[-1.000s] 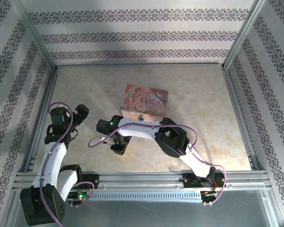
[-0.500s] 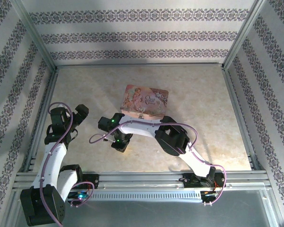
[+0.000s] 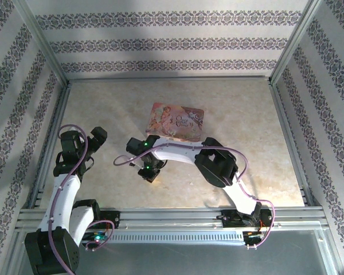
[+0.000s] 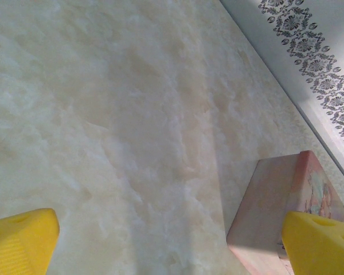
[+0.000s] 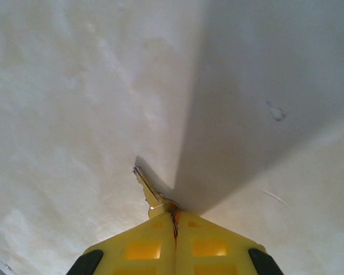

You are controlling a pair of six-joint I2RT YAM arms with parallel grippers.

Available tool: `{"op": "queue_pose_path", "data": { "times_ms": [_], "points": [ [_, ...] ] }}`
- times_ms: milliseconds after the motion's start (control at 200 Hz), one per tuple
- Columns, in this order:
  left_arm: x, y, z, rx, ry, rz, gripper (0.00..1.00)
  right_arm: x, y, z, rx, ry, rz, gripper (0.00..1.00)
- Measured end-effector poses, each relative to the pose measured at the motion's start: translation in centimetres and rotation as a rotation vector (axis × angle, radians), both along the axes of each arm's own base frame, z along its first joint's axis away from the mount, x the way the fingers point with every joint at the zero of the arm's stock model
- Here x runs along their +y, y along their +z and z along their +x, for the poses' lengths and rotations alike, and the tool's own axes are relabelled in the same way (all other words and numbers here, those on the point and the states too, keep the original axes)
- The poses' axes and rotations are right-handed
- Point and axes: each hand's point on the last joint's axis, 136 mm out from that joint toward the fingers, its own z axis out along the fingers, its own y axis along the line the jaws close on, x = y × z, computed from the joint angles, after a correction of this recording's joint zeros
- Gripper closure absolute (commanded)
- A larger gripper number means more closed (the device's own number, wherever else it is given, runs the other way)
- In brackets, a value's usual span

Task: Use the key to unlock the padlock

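Right end effector (image 5: 175, 220): fingers together, clamped on the bow of the key (image 5: 148, 192). The key's long axis runs out from the fingertips, skewed left of the finger line, with the tip pointing at the surface (image 5: 57, 86); contact cannot be told. This end effector sits left of the surface's middle, toward the near edge. The pink tin (image 3: 176, 120) lies beyond it toward the far edge, and the right arm is the nearer one. Left end effector (image 4: 172, 238): fingers apart, holding nothing, toward the left edge. The padlock is hidden, so its bearing cannot be told.

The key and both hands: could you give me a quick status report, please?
Right hand shut on key, blade sticking out forward. Left hand open, empty. Pink tin just ahead of right hand.
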Motion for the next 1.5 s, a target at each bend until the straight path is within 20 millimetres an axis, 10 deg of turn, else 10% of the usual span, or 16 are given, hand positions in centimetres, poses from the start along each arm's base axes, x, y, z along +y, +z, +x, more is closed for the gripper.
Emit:
{"op": "queue_pose_path", "data": {
  "times_ms": [330, 600, 1054, 1504],
  "points": [
    [-2.2, 0.2, 0.0, -0.007, -0.087, -0.101, 0.02, -1.4, 1.5, 2.5, 0.016, -0.282, 0.179, 1.0],
    [-5.7, 2.0, 1.4, -0.049, -0.221, -0.3, 0.16, -1.0, 7.6, 5.9, -0.078, -0.461, 0.445, 1.0],
    [-18.5, 9.5, 2.2, -0.16, -0.637, -0.293, 0.35, -4.4, 14.8, 11.5, -0.287, -0.769, 0.769, 1.0],
    [-24.6, 8.9, 2.4, -0.148, -0.809, -0.168, 0.54, -6.3, 18.3, 11.1, -0.35, -0.785, 0.871, 1.0]
  ]
}}
